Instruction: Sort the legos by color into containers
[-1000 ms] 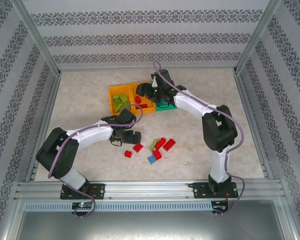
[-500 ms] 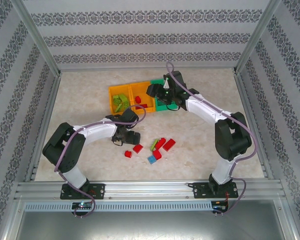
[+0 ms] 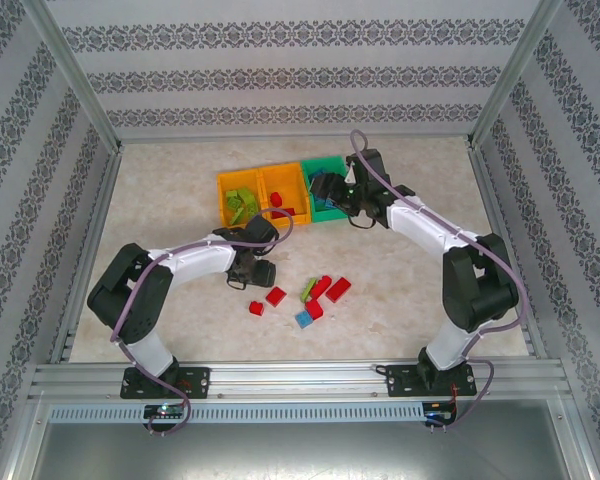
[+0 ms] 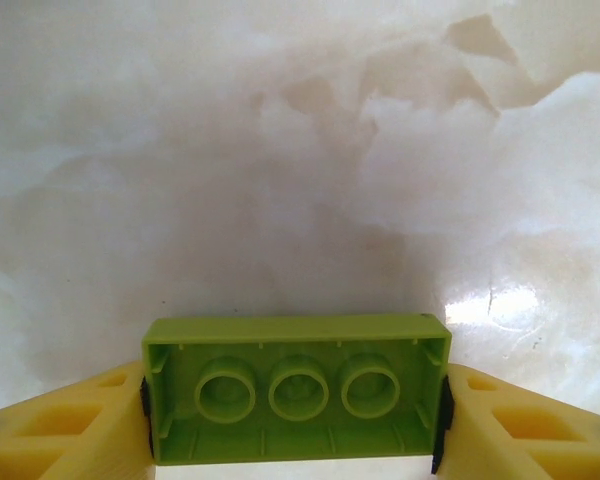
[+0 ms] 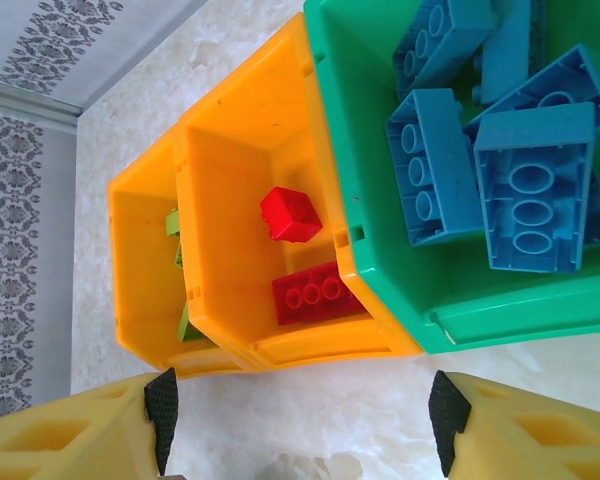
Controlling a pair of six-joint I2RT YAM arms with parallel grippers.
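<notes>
My left gripper (image 3: 253, 272) sits low over the tabletop (image 3: 170, 200). Its yellow fingers (image 4: 70, 430) press on both ends of a lime green brick (image 4: 295, 395), whose hollow underside faces the wrist camera. My right gripper (image 5: 300, 425) hangs over the containers with its jaws wide and nothing between them. Below it, the green bin (image 5: 500, 320) holds blue bricks (image 5: 530, 190), the middle orange bin (image 5: 230, 180) holds two red bricks (image 5: 292, 215), and the end orange bin (image 5: 130, 250) holds lime pieces (image 5: 176, 222). A loose cluster of legos (image 3: 318, 292), mostly red, lies on the tabletop just right of the left gripper.
</notes>
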